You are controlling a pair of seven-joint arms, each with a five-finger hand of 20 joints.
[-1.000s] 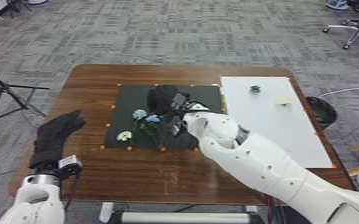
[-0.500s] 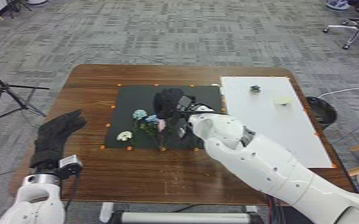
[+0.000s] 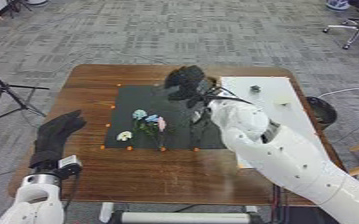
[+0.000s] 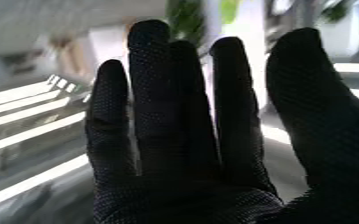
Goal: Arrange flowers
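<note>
The right hand (image 3: 188, 84) is open and released, its black fabric glove above the far part of a flat, matte black mat (image 3: 133, 97). Its fingers are extended and grip nothing. Back toward the robot and to the left of that hand, apart from it, four artificial-looking flowers lie on the mat: a ruffled, rounded pale blue-green flower (image 3: 139, 114), a blue flower (image 3: 152, 119) beside it, a narrow, elongated pink flower (image 3: 161, 124) and, farthest to the left, a white flower (image 3: 124, 136). Thin green foliage (image 3: 147, 131) runs among them. Small orange markers (image 3: 163, 149) dot the mat's border.

To the right of the hand is a smooth white rectangular sheet (image 3: 293, 127), partly covered by the right arm; on it are a small, dark green object (image 3: 255, 89) and a pale yellow square (image 3: 283, 100). The brown tabletop (image 3: 193, 182) has a wood-grain surface. Well to the left and nearer the robot, the left hand (image 3: 56, 131) is relaxed in its black glove, fingers extended.

The head view gives the right hand's place over the mat; the wrist view gives the right hand's (image 4: 180, 192) fine mesh texture, the gaps between its straight fingers and the thumb standing apart. Beyond the fingertips there are blurred green patches (image 4: 186, 21), with bright pale stripes (image 4: 29, 137) off to the side.
</note>
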